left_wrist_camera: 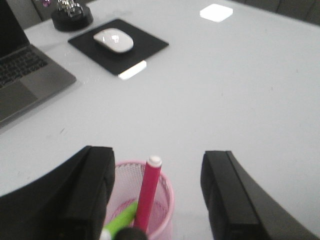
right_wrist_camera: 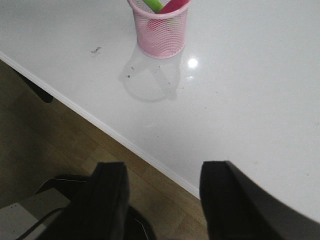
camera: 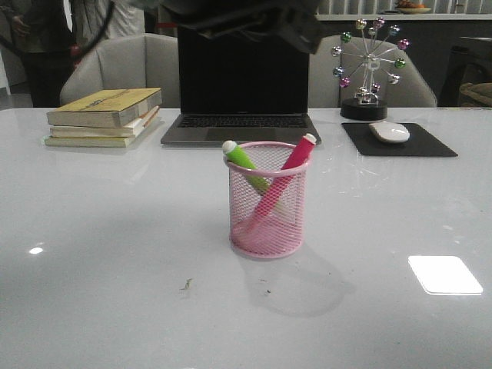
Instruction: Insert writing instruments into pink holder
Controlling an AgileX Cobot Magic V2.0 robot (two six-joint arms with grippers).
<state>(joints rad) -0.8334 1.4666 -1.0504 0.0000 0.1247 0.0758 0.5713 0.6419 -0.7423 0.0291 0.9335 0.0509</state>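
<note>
Standing upright near the middle of the white table (camera: pixel 92 254), the pink holder (camera: pixel 267 223) carries both markers inside it. The lime green marker (camera: pixel 244 163) leans toward the left rim, its white cap just above the edge, and the pink-red marker (camera: pixel 286 175) leans the other way, its white cap rising over the right rim; through the mesh the two barrels appear to cross in the upper part of the cup.

In the left wrist view the left gripper (left_wrist_camera: pixel 157 200) hovers directly above the cup, its two black fingers (left_wrist_camera: pixel 90 192) spread wide with nothing between them but the holder's rim and the markers' upper ends. They touch neither marker nor holder. The bottom of that picture cuts off the holder's lower part, but the green marker's cap and upper barrel are in frame.

The right gripper (right_wrist_camera: pixel 160 200) hangs well apart from the holder, past the table's near edge and over the wooden floor (right_wrist_camera: pixel 60 135), its fingers also parted and empty. In that view the holder sits at the far top, its rim and the marker tips cropped.

Behind the holder stands an open laptop (camera: pixel 240 84) with a dark screen. A stack of books (camera: pixel 104 117) lies to the left, and a white mouse (camera: pixel 389 131) rests on a black mouse pad (camera: pixel 400 142) to the right, with a small ferris-wheel ornament (camera: pixel 367 65) behind it. Dark blurred shapes fill the top of the front view; the one at the centre is the left gripper and its arm.
</note>
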